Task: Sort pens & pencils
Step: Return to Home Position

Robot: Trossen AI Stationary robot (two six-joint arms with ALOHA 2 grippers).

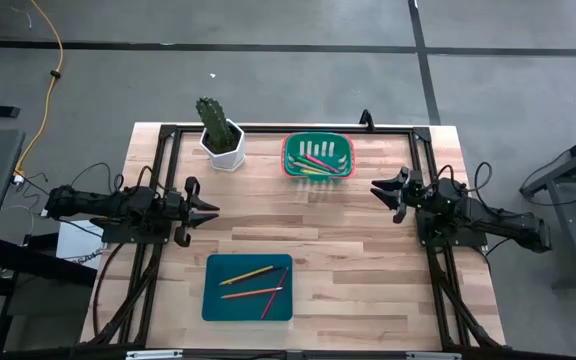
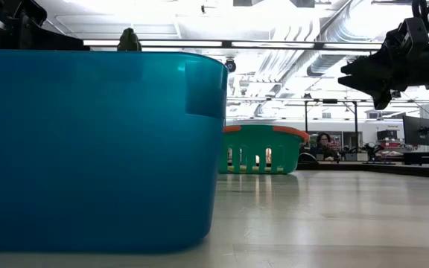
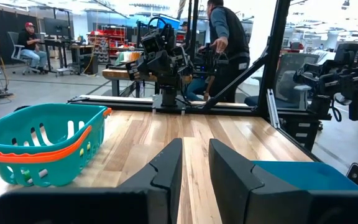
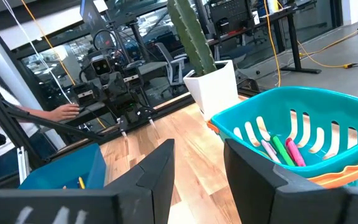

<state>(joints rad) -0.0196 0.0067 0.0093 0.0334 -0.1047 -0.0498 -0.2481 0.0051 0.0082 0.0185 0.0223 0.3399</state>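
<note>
Pens [image 1: 318, 160]: pink and green, short, lying loose in a heap inside the green basket [image 1: 286, 155]. Pencils [image 1: 253, 284]: thin yellow, orange and red ones, flat at different angles in the blue bin [image 1: 223, 308].

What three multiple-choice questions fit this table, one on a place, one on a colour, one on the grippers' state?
1. Where do the pencils lie? A in the green basket; B in the blue bin; C loose on the table.
2. What colour is the pot under the cactus? A black; B red; C white.
3. How are the left gripper and right gripper? A both open, empty; B left holds a pencil; C right holds a pen.
Answers: 1 B, the high view shows them inside the bin. 2 C, the pot is plainly white. 3 A, both wrist views show parted fingers with nothing between.
</note>
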